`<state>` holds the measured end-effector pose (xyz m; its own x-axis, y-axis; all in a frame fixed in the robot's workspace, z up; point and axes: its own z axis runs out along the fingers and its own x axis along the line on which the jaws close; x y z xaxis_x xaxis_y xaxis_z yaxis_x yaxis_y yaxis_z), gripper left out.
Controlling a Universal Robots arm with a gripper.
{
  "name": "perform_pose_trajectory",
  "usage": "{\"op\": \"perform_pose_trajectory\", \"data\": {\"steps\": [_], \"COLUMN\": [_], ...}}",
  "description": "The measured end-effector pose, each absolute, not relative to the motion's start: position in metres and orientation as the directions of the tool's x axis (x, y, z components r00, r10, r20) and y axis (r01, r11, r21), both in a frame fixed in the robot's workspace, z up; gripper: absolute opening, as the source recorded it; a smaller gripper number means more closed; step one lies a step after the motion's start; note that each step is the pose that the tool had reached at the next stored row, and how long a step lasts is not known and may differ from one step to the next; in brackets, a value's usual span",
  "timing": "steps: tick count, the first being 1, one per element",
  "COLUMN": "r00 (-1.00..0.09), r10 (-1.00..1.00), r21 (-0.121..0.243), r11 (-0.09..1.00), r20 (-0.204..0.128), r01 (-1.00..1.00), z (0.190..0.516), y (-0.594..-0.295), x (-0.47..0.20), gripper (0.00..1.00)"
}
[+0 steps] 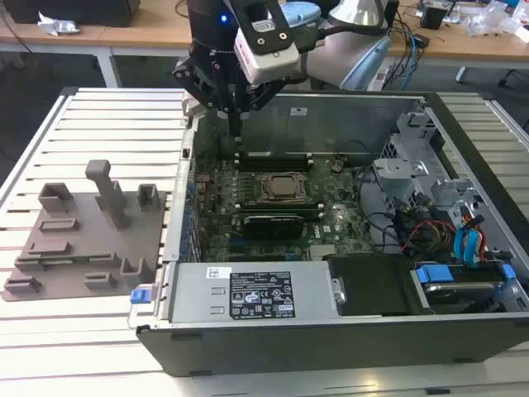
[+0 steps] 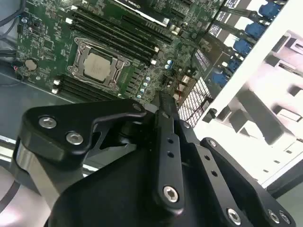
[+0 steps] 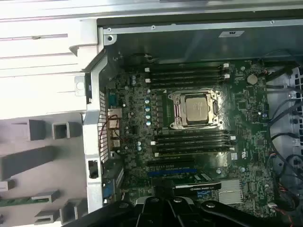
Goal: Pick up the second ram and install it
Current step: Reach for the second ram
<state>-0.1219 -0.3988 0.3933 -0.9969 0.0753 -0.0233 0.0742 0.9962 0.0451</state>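
While the second ram (image 3: pixel 21 201) sits in the tray (image 1: pixel 91 258), our gripper (image 1: pixel 238 122) hangs over the case's (image 1: pixel 355 116) motherboard. Jaws look closed and empty; we have pickup and install left.

An open computer case (image 1: pixel 347 327), motherboard (image 3: pixel 251 118) exposed, stands beside a grey tray (image 1: pixel 78 252) on a slatted table (image 1: pixel 107 124).

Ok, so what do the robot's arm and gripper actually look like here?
The arm is a silver-grey tube with a light-blue joint cap. A pale boxy module sits at its wrist, beside a small blue light. The gripper is matte black, built of angular linked bars fastened with silver screws.
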Motion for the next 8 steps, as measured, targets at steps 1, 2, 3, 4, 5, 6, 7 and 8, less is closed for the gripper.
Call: {"op": "perform_pose_trajectory", "data": {"steps": [1,2,3,4,5,6,7,8], "r00": [-0.997,-0.997,-0.997,-0.997,-0.997,-0.997,-0.997,-0.997], "r10": [0.075,0.075,0.075,0.075,0.075,0.075,0.075,0.075], "r21": [0.045,0.045,0.045,0.045,0.045,0.045,0.045,0.045], "r11": [0.996,0.996,0.996,0.996,0.996,0.996,0.996,0.996], "r20": [-0.023,-0.023,-0.024,-0.024,-0.024,-0.024,-0.024,-0.024], "r01": [0.074,0.074,0.074,0.074,0.074,0.074,0.074,0.074], "z": [0.393,0.393,0.393,0.393,0.393,0.393,0.393,0.393], "y": [-0.399,-0.399,-0.399,-0.399,-0.399,-0.399,-0.399,-0.399], "x": [-0.127,-0.133,-0.145,-0.151,-0.163,-0.169,-0.175,-0.180], "gripper": [0.10,0.10,0.10,0.10,0.10,0.10,0.10,0.10]}}
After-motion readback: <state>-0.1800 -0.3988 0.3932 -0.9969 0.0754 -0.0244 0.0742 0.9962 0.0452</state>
